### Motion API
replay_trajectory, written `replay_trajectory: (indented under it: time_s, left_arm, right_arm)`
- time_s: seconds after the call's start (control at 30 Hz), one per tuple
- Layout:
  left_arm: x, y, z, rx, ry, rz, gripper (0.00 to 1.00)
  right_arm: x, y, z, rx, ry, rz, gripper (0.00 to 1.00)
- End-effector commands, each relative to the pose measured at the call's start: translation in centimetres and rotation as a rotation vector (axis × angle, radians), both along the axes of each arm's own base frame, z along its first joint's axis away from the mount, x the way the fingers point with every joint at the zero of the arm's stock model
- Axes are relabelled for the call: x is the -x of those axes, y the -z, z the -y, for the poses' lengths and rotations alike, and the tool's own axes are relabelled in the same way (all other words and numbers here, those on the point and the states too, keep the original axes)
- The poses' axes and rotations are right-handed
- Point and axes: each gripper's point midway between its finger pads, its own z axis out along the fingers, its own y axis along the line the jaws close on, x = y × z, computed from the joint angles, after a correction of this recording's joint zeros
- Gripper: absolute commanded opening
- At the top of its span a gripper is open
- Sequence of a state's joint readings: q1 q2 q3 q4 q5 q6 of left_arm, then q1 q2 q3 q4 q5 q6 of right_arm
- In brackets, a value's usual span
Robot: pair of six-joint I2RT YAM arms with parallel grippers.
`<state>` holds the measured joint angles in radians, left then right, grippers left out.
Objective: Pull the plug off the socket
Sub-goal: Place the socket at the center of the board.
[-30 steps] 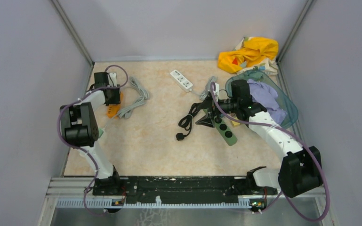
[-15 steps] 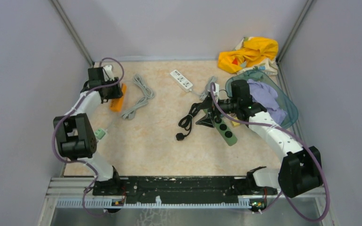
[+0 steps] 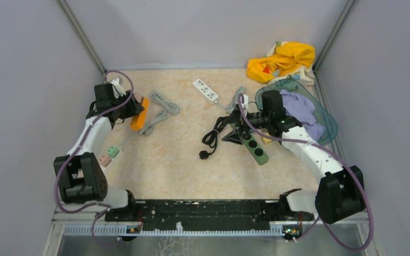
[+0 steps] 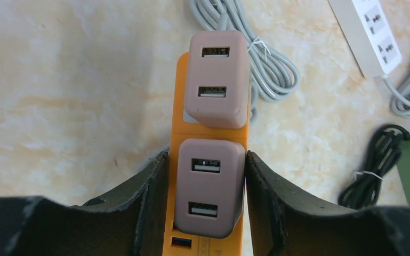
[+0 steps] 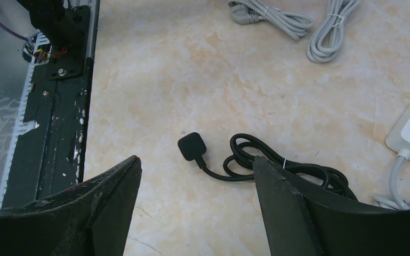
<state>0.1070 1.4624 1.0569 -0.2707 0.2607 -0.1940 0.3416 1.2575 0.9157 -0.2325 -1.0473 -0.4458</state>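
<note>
An orange power strip (image 4: pixel 180 109) carries two pink USB charger plugs, a far one (image 4: pixel 217 79) and a near one (image 4: pixel 209 186). My left gripper (image 4: pixel 205 156) is shut on the orange strip, one finger against each of its sides. In the top view the strip (image 3: pixel 138 113) lies at the far left in the left gripper (image 3: pixel 129 108). My right gripper (image 3: pixel 234 128) is open and empty above the table, over a black plug (image 5: pixel 192 145) and its coiled black cable (image 5: pixel 277 170), next to a green power strip (image 3: pixel 256 146).
A white power strip (image 3: pixel 205 90) and a grey cable bundle (image 3: pixel 162 106) lie at the back. A loose pink plug (image 3: pixel 105 159) and a green one (image 3: pixel 113 151) lie near the left wall. A teal basin (image 3: pixel 320 114) with cloth and a yellow cloth (image 3: pixel 282 60) fill the far right corner.
My left arm lifted the orange strip and carried it slightly right. The right arm has not moved.
</note>
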Motion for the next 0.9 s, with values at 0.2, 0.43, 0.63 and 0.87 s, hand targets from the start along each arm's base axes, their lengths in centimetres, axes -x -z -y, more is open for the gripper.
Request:
replay_trajectory:
  time_s: [0.2,0.43,0.63,0.87]
  left_arm:
    - [4.0,-3.0,6.5,0.103,-0.002,0.079,0.01]
    - [8.2,-0.6,11.4,0.118,-0.042,0.000,0.03]
    - [12.4,2.2,15.7,0.114,-0.045,-0.070,0.04]
    - [15.9,7.2,19.0,-0.047,-0.026,-0.174,0.08]
  right_arm:
    - [-0.2,-1.3,0.2,-0.017,-0.006,0.069,0.77]
    - [-0.4,-1.2,0.2,-0.013,-0.001,0.071,0.77]
    - [-0.4,-1.0,0.2,-0.009,0.000,0.066,0.77]
    - [-0.7,-0.7,0.4,-0.003,0.008,0.061,0.77]
